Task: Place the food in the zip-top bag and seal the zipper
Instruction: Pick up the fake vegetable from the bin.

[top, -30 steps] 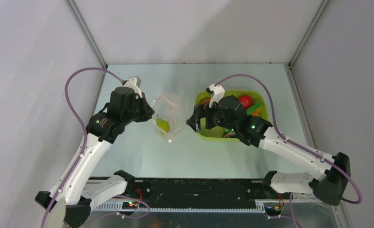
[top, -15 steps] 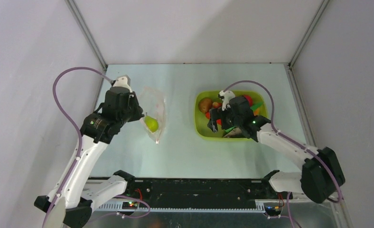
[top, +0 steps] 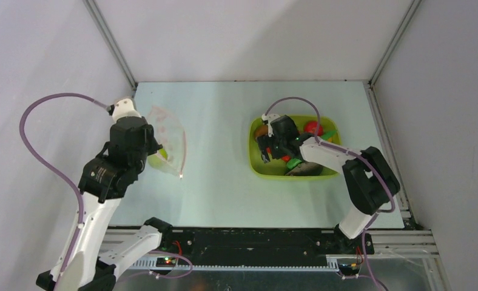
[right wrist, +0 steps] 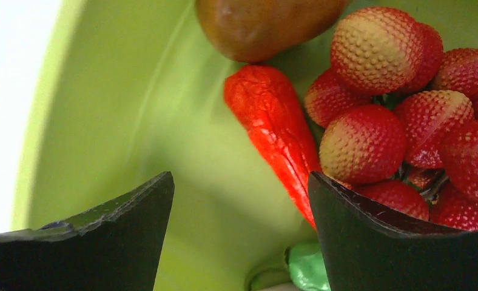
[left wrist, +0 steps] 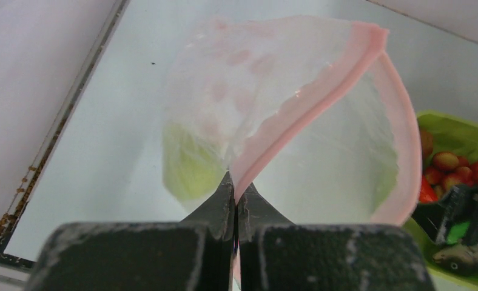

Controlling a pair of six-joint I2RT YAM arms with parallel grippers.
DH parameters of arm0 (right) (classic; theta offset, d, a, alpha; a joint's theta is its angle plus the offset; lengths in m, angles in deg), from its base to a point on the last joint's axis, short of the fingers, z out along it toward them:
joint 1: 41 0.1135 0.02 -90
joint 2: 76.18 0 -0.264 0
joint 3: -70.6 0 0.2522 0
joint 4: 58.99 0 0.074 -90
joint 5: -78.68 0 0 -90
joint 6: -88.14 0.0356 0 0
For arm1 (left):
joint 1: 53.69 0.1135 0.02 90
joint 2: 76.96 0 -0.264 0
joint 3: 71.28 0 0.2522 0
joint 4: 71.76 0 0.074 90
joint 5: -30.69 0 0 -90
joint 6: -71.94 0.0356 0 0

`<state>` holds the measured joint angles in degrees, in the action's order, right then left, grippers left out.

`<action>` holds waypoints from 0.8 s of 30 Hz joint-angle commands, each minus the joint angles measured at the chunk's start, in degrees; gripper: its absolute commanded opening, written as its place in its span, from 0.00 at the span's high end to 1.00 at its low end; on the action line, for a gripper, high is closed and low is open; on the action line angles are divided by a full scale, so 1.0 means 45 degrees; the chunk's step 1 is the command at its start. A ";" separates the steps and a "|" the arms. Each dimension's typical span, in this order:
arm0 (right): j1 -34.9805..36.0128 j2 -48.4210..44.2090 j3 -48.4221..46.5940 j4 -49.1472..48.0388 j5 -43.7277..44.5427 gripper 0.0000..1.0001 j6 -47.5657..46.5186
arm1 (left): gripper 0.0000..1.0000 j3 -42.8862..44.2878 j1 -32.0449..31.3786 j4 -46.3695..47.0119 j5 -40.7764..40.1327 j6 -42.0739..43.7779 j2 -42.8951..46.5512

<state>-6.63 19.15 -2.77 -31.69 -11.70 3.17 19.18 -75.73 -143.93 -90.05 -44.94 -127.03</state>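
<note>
Bagging in progress: my left gripper pinches 1 lip of the zip-top bag at its pink zipper. The jaws are clamped tight on the strip, so the mouth gapes open. 1 pear lies inside, just beyond my fingertips and to their left.

My right gripper hangs inside the lime-green tub with jaws spread wide, holding nothing. Between its fingers and just ahead lies a red chili pepper, nearer the right finger. A cluster of lychees crowds that same finger, a brown kiwi sits farther ahead, and a green piece shows beneath the jaws.

The step in hand, as I judge it, is picking the next piece. To do it well, I should shift right to centre the jaws on 1 piece only, likely the pepper. I should straddle its narrow width and descend until the pads pass its sides before closing, since the lychees touching it could be caught too. The left gripper's job is to hold the bag's mouth wide and steady, well apart to the left of the tub.
</note>
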 commanded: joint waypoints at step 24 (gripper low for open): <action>0.0650 -0.0208 -0.0913 0.0747 0.2167 0.95 0.0634 | 1.00 -0.2265 0.0069 0.3286 0.8435 0.0231 -0.2622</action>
<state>-3.96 23.98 -5.55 -28.52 -4.40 4.38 9.52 -75.62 -132.72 -56.83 -44.52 -140.66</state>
